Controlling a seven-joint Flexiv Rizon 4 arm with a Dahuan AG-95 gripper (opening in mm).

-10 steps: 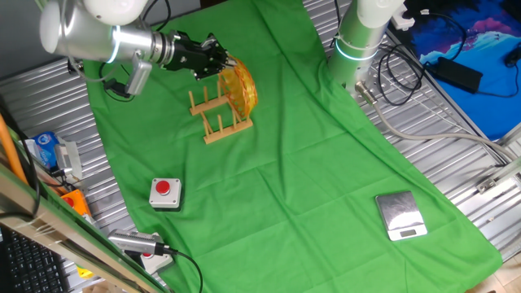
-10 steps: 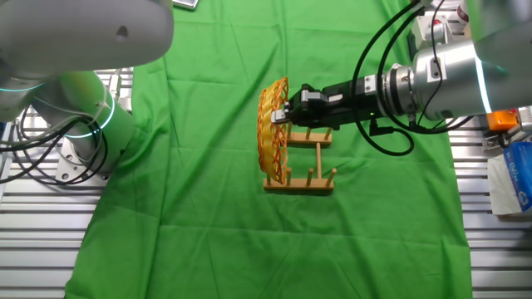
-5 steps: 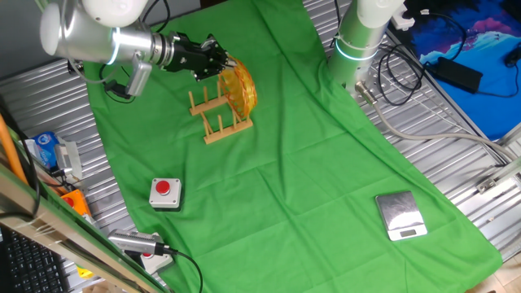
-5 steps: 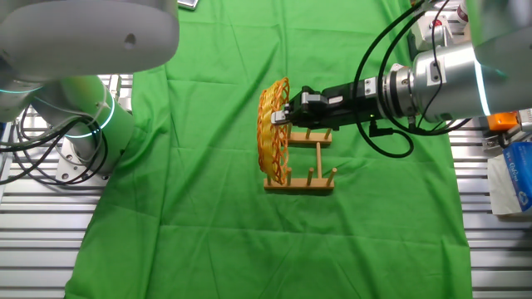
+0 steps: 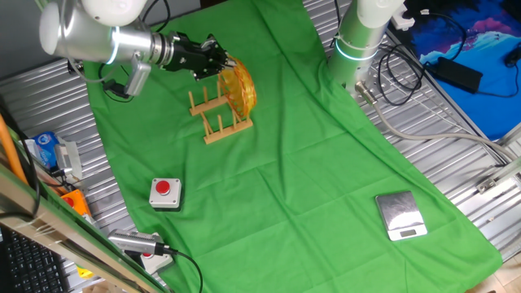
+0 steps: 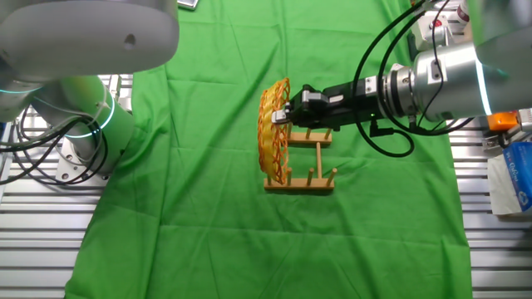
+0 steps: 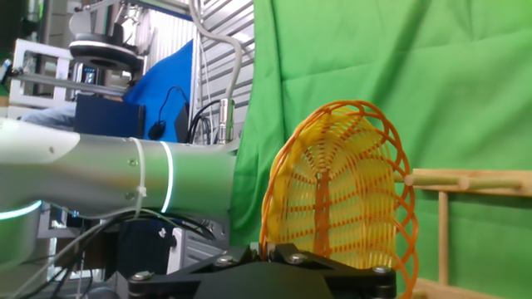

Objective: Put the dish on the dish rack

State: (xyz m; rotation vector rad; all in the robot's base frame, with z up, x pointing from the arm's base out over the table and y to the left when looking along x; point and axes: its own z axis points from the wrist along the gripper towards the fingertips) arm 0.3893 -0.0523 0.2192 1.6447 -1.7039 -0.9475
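Black gripper (image 6: 287, 114) parts fill the bottom of the hand view, and its fingers sit at the rim of the dish (image 7: 341, 195); whether they clamp it I cannot tell. Beyond them the dish (image 6: 273, 133) stands on edge at the end of the dish rack (image 6: 306, 166), upright among the pegs. Green cloth (image 5: 309, 163) covers the counter under the rack. Farther off on it lie a red button box (image 5: 165, 193) and a small silver scale (image 5: 400, 216).

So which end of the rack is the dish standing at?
The dish stands upright at the dish rack end by the gripper's fingers.
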